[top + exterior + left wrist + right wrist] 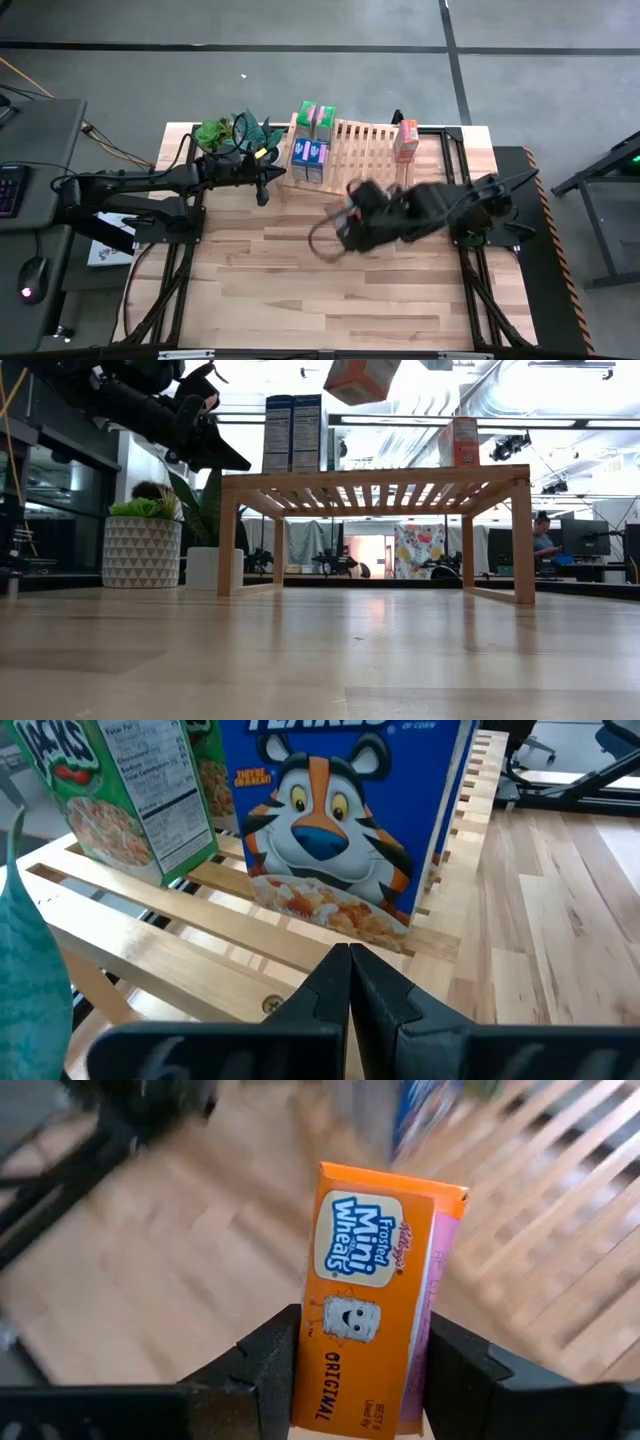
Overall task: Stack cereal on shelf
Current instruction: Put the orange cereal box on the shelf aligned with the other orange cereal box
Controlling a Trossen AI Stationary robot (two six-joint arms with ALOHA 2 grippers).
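Note:
The wood shelf (365,150) holds two green cereal boxes (316,116) and two blue ones (309,160) upright at its left end, and one orange box (406,140) upright at its right end. My right gripper (365,1370) is shut on a second orange box (370,1300), in the air near the shelf's near edge (350,206). The low view shows this box (360,378) tilted, higher than the shelf top (380,478). My left gripper (268,176) is shut and empty at the shelf's left end, close to the blue boxes (340,810). My right gripper pinches the orange box between its two fingers by its two broad faces, near one end. The box's printed top end (360,1250) faces the wrist camera. The box is lifted clear of table and shelf and is tilted.
Two potted green plants (235,132) stand at the far left of the table beside the shelf; their pots show in the low view (142,550). The bare slats of the shelf's middle (365,140) lie between the blue and orange boxes. The wood tabletop (300,280) stretches toward the near edge.

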